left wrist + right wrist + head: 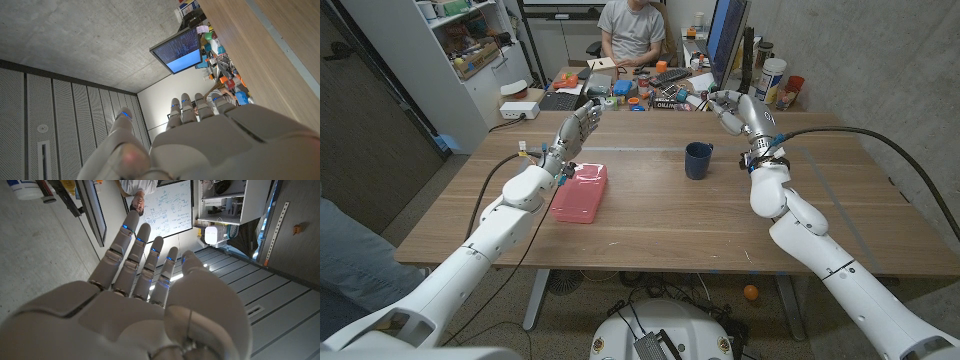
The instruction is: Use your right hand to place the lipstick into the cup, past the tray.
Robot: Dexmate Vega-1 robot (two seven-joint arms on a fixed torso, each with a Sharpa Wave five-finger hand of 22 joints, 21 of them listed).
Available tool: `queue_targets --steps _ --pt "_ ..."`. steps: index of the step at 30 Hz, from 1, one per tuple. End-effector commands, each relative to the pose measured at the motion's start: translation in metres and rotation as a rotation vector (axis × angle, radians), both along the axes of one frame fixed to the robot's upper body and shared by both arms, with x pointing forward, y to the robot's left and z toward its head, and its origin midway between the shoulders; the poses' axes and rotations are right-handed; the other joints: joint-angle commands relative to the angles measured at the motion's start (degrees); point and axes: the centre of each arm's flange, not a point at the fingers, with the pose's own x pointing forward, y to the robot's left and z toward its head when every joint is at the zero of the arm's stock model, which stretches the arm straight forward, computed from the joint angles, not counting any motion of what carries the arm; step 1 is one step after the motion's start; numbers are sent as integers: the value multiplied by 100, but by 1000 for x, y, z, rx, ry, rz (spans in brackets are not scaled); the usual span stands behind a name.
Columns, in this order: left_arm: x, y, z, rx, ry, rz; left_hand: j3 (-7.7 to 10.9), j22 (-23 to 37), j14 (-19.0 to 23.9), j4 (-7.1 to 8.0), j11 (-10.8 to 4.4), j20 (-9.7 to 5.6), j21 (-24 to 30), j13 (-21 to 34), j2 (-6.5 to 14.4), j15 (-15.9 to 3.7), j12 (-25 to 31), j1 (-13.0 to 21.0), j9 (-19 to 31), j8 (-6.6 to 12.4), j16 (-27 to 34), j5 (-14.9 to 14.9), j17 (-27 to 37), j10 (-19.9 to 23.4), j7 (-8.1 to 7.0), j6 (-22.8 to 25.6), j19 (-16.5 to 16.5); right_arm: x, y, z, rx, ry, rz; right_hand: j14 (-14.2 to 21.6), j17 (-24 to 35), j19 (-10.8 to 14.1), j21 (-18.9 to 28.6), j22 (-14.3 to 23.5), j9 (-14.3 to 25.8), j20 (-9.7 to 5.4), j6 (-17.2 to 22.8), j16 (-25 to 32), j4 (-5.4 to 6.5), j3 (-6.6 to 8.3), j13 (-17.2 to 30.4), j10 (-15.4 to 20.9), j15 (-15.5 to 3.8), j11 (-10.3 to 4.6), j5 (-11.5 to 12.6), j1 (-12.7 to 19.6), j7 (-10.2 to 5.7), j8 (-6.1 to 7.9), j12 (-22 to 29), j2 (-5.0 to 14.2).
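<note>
A dark blue cup stands upright on the wooden table, a little right of its middle. A pink tray lies to the cup's left. My right hand is raised above the table's far edge, behind and to the right of the cup, with its fingers partly curled and nothing in them. My left hand is lifted behind the tray's far end, its fingers straight and together, also holding nothing.
Behind the table is a cluttered desk with small coloured items, a monitor and a seated person. Shelves stand at the back left. Cables run along both forearms.
</note>
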Motion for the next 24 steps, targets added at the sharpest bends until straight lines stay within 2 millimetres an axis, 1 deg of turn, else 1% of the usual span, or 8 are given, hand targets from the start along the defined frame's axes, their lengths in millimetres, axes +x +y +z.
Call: queue_targets --steps 1,2,3,6,10,15,18,24 --pt "-17 1 9 -17 -40 -15 23 21 -62 -33 27 -24 -10 25 69 23 9 2 16 19 4 0 22 -4 14 48 -66 4 -2 9 200 140 308 25 -55 20 33 31 -20 -28 -127 -89 155 -17 -67 -48 24 297 -43 -246 285 -134 -117 105" --pt "-19 1 10 -16 -44 -14 23 21 -60 -33 31 -27 -8 25 70 22 10 2 16 19 5 0 22 -3 14 50 -66 5 -2 9 202 150 342 20 -63 14 31 31 -21 -30 -144 -97 178 -28 -77 -74 30 339 -48 -290 308 -150 -139 120" --pt "-21 0 10 -15 -48 -14 23 22 -58 -33 33 -24 -8 25 71 26 10 3 16 22 6 0 22 -2 20 58 -68 6 -2 9 217 163 381 -5 -78 -2 27 30 -24 -48 -195 -117 223 -35 -97 -139 30 474 -51 -366 361 -187 -189 166" --pt "-25 -1 11 -16 -57 -23 24 22 -62 -32 50 -24 -5 25 74 30 11 3 16 20 6 0 22 0 27 54 -68 13 -4 9 264 216 544 -67 -119 -43 15 28 -31 -67 -388 -164 273 -29 -137 -302 16 641 -47 -471 455 -291 -308 240" --pt "-27 -1 12 -19 -57 -46 25 22 -56 -32 52 -24 -2 25 76 39 11 3 16 19 9 -1 22 -1 27 53 -67 20 -4 7 350 262 693 47 -100 27 49 33 -34 -102 -496 -103 289 -28 -158 -300 -30 745 -44 -522 497 -342 -337 275" --pt "-29 0 10 -23 -61 -47 26 22 -57 -31 74 -21 3 25 80 43 11 4 16 18 10 -1 23 -2 35 52 -66 21 -1 4 394 279 765 103 -84 69 72 37 -36 -113 -524 -69 302 -42 -170 -251 -53 750 -45 -570 539 -357 -337 280" --pt "-31 2 9 -37 -67 -57 28 22 -56 -31 71 -26 6 25 84 46 6 4 16 17 10 -2 23 -14 32 51 -66 26 0 0 465 320 877 103 -78 69 75 39 -36 -124 -540 -65 311 -46 -175 -220 -59 762 -45 -592 558 -364 -333 286" --pt "-33 4 6 -32 -64 -64 29 22 -60 -31 76 -27 2 25 87 51 9 5 16 17 10 -2 23 -5 30 53 -86 27 8 -5 478 334 889 138 -68 94 92 44 -38 -137 -535 -45 327 -57 -187 -154 -62 769 -43 -644 614 -365 -327 292"
